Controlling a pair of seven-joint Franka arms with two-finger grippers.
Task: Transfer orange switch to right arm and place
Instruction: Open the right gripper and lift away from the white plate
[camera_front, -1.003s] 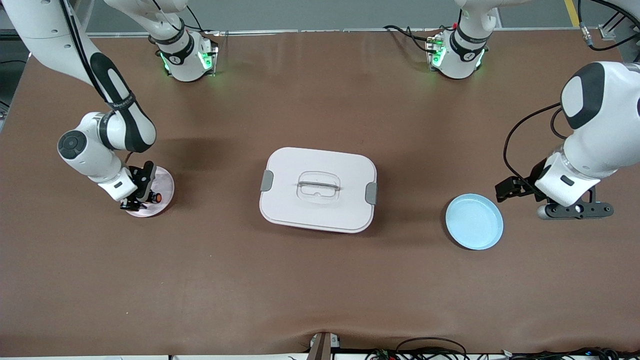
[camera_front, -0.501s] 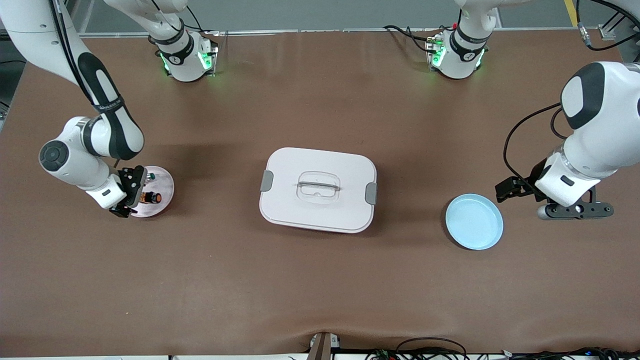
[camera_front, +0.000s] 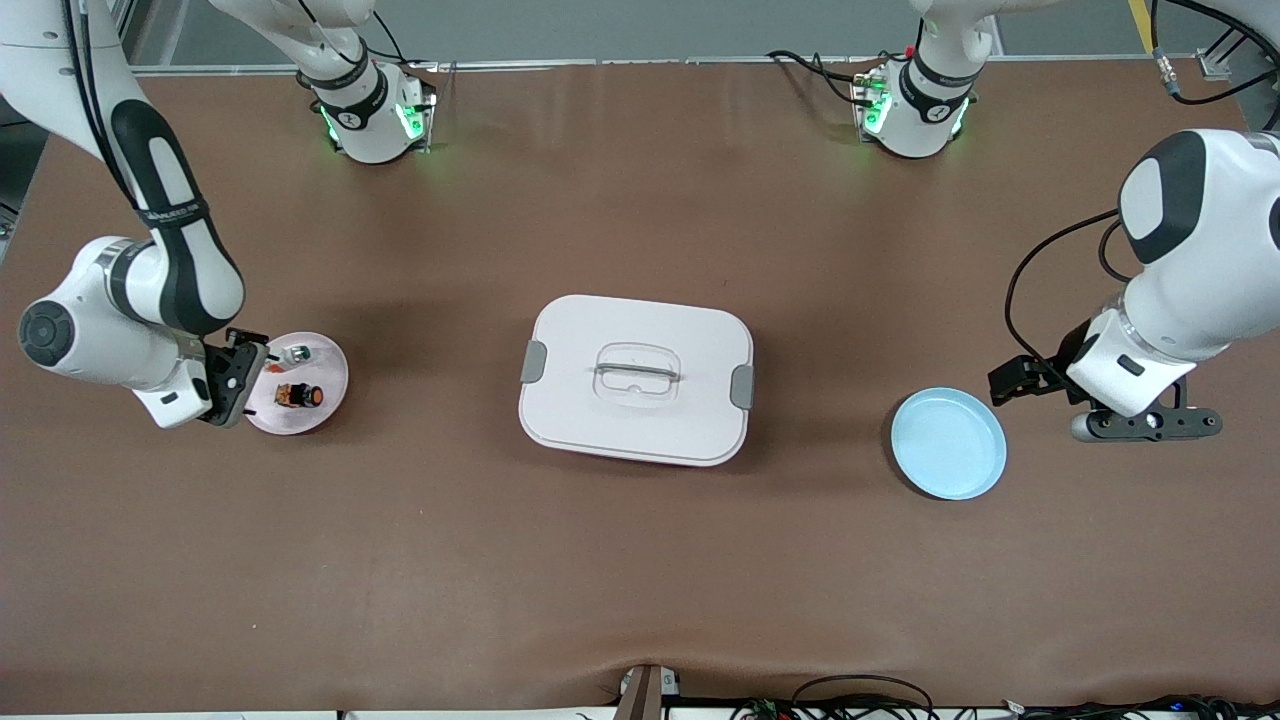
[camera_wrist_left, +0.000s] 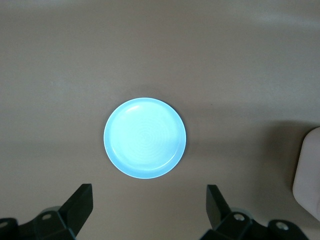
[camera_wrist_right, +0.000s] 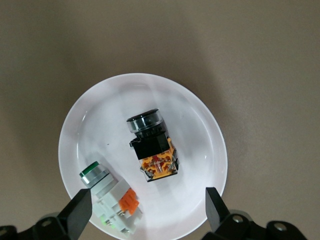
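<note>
The orange switch is seen lying free on the pink plate just beneath the right gripper, whose fingers are spread apart, while the left gripper is starting to move up, spread, from near the blue plate.

Orange switch lies on plate; box mid-table.

Between the right gripper's spread fingers, the orange switch and a green-capped switch crowd the white plate.
</note>
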